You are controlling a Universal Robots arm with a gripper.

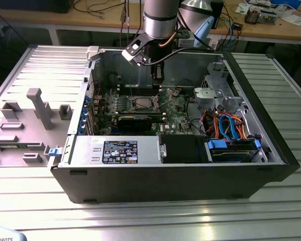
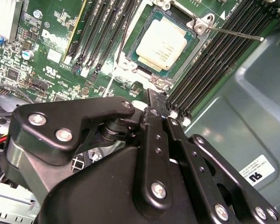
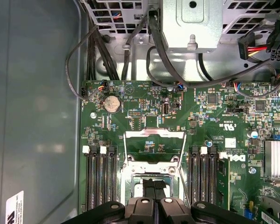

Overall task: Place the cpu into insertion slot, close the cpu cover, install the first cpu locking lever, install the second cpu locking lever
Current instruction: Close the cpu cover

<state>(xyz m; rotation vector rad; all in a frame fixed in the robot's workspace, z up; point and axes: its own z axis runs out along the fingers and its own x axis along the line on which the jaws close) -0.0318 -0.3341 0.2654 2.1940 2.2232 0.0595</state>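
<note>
The cpu [image 2: 164, 43], a silvery square chip, lies flat in the insertion slot [image 2: 130, 51] on the green motherboard [image 3: 144, 100]. In the exterior view the slot [image 1: 143, 104] sits mid-board inside the open computer case. The cpu cover [image 3: 154, 133], a thin silver frame, stands swung open beyond the slot. Thin wire levers [image 3: 184, 149] run along its sides, and one lever [image 2: 233, 33] sticks out over the memory slots. My gripper [image 3: 154, 185] hovers above the motherboard, close to the slot, with its black fingers shut together and nothing held. It also shows in two other views [image 1: 158, 78] [image 2: 154, 98].
Black memory slots [image 3: 99, 177] flank the socket on both sides. A long black expansion card [image 1: 135, 120] lies in front of it. A metal drive cage [image 3: 191, 23] and black cables [image 3: 91, 56] crowd one board edge. Grey fixtures [image 1: 37, 108] stand on the table at the exterior view's left.
</note>
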